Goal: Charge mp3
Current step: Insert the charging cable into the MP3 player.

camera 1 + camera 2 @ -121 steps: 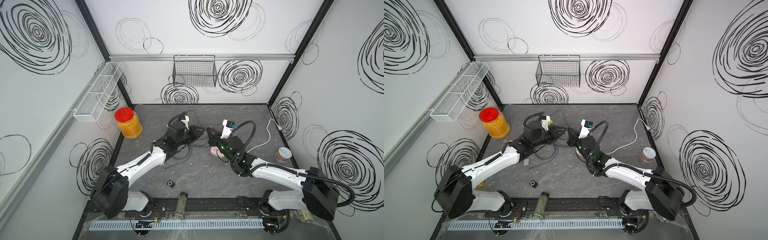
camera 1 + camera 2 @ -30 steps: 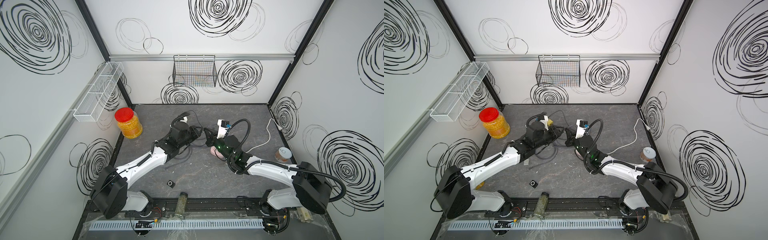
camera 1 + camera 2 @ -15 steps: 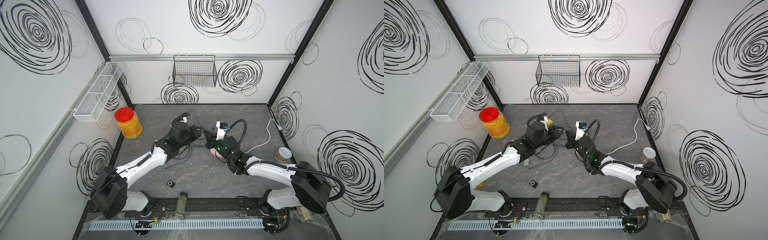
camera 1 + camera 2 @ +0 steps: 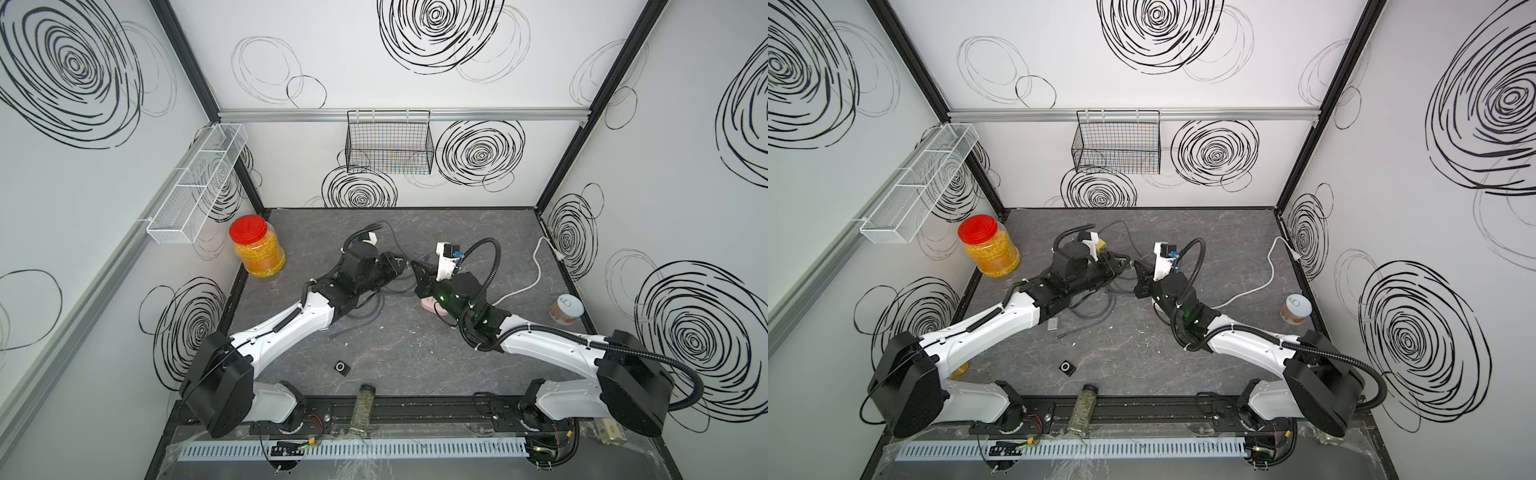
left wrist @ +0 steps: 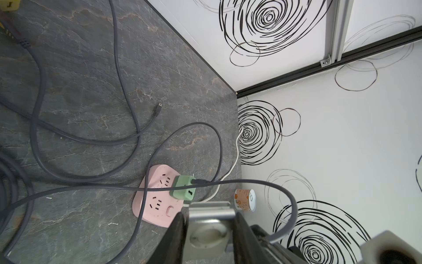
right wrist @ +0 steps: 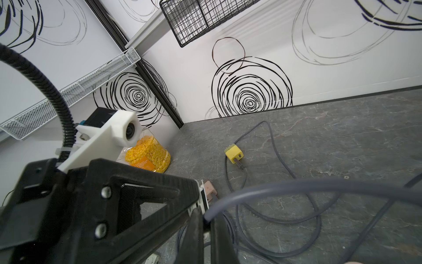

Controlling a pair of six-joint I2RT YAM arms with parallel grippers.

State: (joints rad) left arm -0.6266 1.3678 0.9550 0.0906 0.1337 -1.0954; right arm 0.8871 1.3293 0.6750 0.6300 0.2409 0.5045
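While the mp3 player point(image 5: 207, 235) is clamped in the left gripper point(image 5: 209, 217) near the power strip point(image 5: 155, 201), the cable point(image 6: 296, 183) pinched by the right gripper point(image 6: 205, 219) must be aligned squarely.

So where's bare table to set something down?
Bare: the back strip between the rear wall and white cable, and the front patch between the small black device and right arm. Crowded middle: grey cables and pink power strip.
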